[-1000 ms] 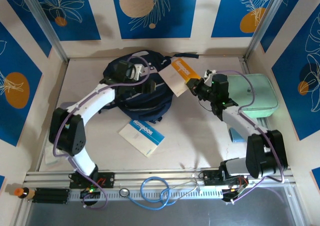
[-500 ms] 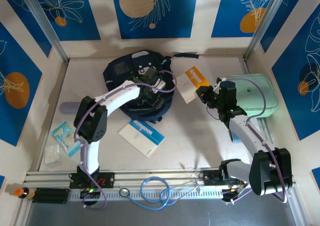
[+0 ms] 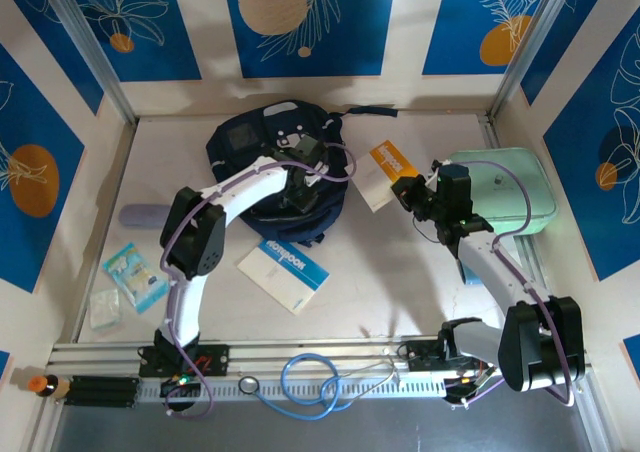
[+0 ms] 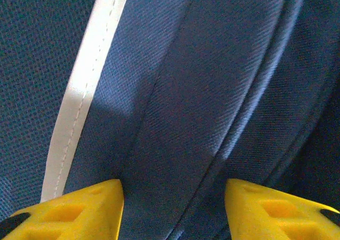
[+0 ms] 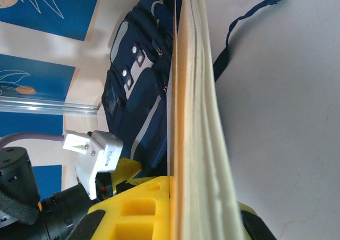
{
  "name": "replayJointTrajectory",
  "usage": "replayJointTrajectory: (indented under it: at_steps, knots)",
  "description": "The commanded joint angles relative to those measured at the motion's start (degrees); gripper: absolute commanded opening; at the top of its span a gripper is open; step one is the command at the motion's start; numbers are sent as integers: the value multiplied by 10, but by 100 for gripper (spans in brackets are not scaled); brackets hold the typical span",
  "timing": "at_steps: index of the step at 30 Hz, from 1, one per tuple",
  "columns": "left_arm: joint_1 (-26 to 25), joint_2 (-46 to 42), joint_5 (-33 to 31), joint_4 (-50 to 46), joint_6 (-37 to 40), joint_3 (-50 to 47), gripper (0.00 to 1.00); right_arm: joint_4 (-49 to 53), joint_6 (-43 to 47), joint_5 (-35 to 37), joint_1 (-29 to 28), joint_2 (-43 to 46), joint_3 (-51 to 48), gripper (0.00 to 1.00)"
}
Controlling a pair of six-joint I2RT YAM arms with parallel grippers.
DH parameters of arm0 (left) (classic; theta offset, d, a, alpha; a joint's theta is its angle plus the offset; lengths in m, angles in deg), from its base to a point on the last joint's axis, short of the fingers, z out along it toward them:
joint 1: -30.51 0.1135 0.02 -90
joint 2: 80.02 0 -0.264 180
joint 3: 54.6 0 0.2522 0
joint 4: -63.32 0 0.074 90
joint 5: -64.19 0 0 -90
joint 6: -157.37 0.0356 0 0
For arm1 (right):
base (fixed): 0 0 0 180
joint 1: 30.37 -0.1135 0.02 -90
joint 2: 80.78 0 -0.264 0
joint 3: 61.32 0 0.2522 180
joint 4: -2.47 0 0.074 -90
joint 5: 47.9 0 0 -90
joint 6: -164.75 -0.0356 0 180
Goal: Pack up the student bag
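Left wrist view: the left gripper (image 4: 172,197) has its yellow fingertips (image 4: 79,205) apart, with the dark navy twill of the bag (image 4: 212,91) running between them. Whether they pinch a fold I cannot tell this close up. A pale stripe (image 4: 79,91) crosses the cloth at left.

From above, that gripper (image 3: 303,192) sits on the bag (image 3: 250,137), which lies at upper centre of the table (image 3: 400,292). The bag is navy with light grey patches and dark straps.

The right gripper (image 3: 405,190), right of centre, is clamped on a cream book (image 3: 383,170) with an orange band, held just beside the bag's right edge. Its wrist view shows the book (image 5: 199,118) edge-on between the fingers.

A mint case (image 3: 510,187) lies at right, a blue-and-white notebook (image 3: 285,272) below the bag, and packets (image 3: 125,277) at lower left. Blue panels (image 3: 300,22) line the walls.
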Motion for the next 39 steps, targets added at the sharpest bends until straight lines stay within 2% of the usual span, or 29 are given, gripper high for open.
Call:
replayJointTrajectory:
  at_steps: [1, 3, 7, 16, 18, 22, 23, 30, 34, 39]
  knots:
    - [-2, 9, -36, -20, 4, 20, 49, 4, -13, -4, 2, 13, -6, 0]
    - [-2, 13, -54, -20, -5, 26, 43, 2, -15, -6, 1, 12, -5, 0]
    - [-3, 24, -80, -37, -24, 50, 37, 4, -16, -4, -3, 12, -2, 0]
    - [-3, 24, -84, -42, -23, 51, 25, 28, -11, 5, -3, 14, 5, 0]
    - [-3, 23, -84, -42, -21, 50, 20, 31, -9, 7, -3, 17, 6, 0]
    - [-3, 10, -87, -37, -21, 50, 2, 43, 1, 16, -4, 25, 8, 0]
    - [-3, 2, -85, -34, -21, 50, 0, 48, 5, 19, -2, 29, 10, 0]
    - [-3, -104, -92, 47, -21, 4, 0, 106, 63, 45, -2, 65, 10, 0]
    - [-3, -168, -85, 124, -13, -39, 0, 79, 77, 19, -6, 103, -20, 0]
    - [-5, -224, -44, 200, -5, -78, 0, 8, 57, -2, -38, 158, -80, 0]
